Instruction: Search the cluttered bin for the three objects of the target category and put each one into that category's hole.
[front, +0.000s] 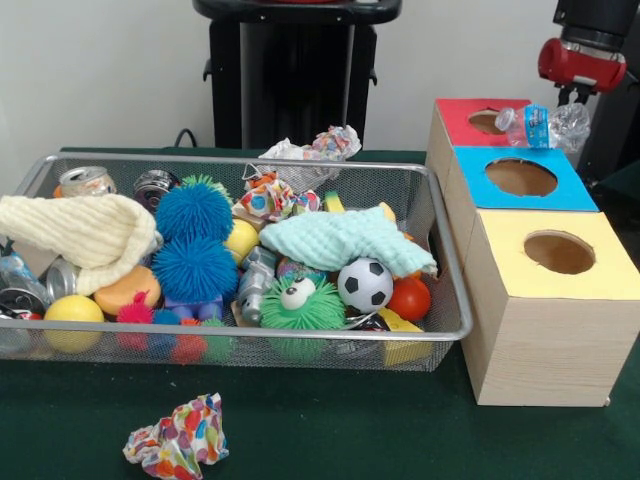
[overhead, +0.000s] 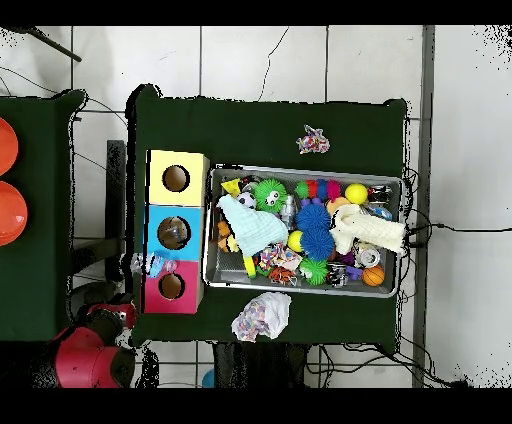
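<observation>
My gripper (front: 572, 100) hangs at the top right, shut on a crushed clear bottle with a blue label (front: 545, 125). It holds the bottle in the air just right of the red-topped box's round hole (front: 487, 121), over the edge of the red (front: 455, 118) and blue tops. In the overhead view the bottle (overhead: 150, 265) sits over the seam between the red and blue tops, beside the red one's hole (overhead: 171, 286). The wire mesh bin (front: 300, 334) is full of clutter. A clear plastic piece with blue marks (front: 14, 272) lies at its left end, part hidden.
The blue-topped box (front: 575, 195) and yellow-topped box (front: 610, 270) stand in line with the red one. The bin holds blue spiky balls (front: 195, 212), a soccer ball (front: 365, 284), cans (front: 85, 180) and two cloths (front: 340, 238). A crumpled paper wad (front: 178, 440) lies in front.
</observation>
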